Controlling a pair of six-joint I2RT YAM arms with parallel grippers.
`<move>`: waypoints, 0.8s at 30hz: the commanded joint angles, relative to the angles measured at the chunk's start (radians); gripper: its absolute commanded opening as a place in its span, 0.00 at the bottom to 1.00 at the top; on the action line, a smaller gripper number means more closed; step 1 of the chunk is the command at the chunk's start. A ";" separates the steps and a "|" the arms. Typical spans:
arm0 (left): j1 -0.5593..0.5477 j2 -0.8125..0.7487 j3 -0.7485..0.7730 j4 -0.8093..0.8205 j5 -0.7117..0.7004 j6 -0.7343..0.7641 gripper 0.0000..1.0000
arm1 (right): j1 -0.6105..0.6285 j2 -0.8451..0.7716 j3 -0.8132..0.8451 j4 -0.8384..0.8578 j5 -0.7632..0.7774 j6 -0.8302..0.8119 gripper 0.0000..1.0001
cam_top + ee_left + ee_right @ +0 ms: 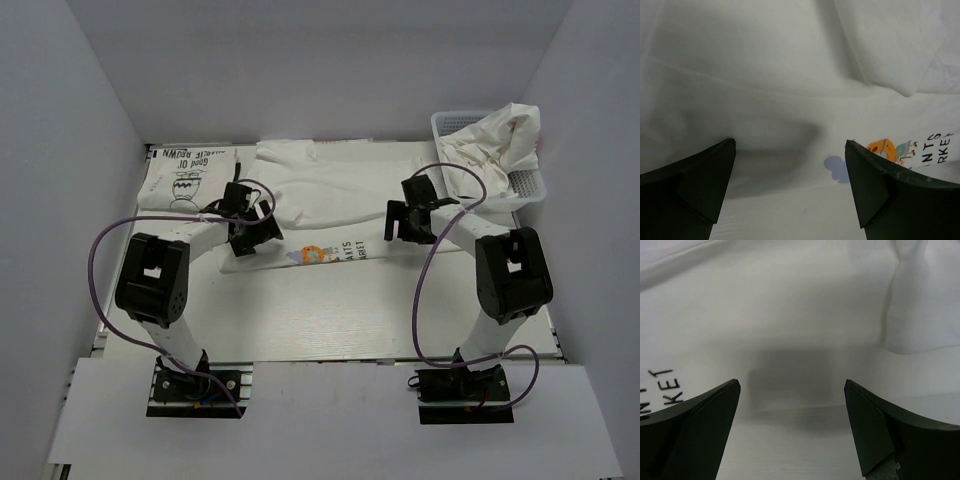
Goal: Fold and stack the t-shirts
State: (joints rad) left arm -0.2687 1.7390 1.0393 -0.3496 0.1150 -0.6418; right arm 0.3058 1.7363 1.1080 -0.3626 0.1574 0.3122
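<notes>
Both grippers stand wide open, with nothing between their jaws. The left gripper (248,232) hangs over the near left part of the middle shirt (335,195), a white one spread across the table (300,315), close to its small orange print (884,150) (black letters run beside it). The right gripper (405,220) hangs over the same shirt's right part; its wrist view shows plain white cloth and a fold beneath the fingers. Whether any fingertip touches the cloth I cannot tell from these views. A second shirt (185,175), white with black lettering and a drawing, lies flat at the far left, just beside the middle shirt. At the far right a basket (527,184) holds crumpled cloth (500,140), probably more shirts, spilling over its rim.
</notes>
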 commanded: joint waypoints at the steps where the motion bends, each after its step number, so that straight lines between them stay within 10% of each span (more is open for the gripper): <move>1: 0.000 0.007 -0.019 -0.005 -0.046 -0.006 1.00 | -0.004 0.051 0.059 0.056 0.114 0.053 0.90; 15: 0.020 0.028 -0.078 -0.133 -0.236 -0.006 1.00 | -0.065 0.351 0.398 0.169 0.490 -0.041 0.90; 24: 0.020 -0.035 -0.087 -0.177 -0.308 0.004 1.00 | -0.105 0.335 0.454 0.254 0.348 -0.206 0.90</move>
State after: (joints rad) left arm -0.2630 1.7107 1.0031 -0.3817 -0.1169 -0.6540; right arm 0.2131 2.1159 1.5448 -0.1513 0.5453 0.1871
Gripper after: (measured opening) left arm 0.997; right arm 0.904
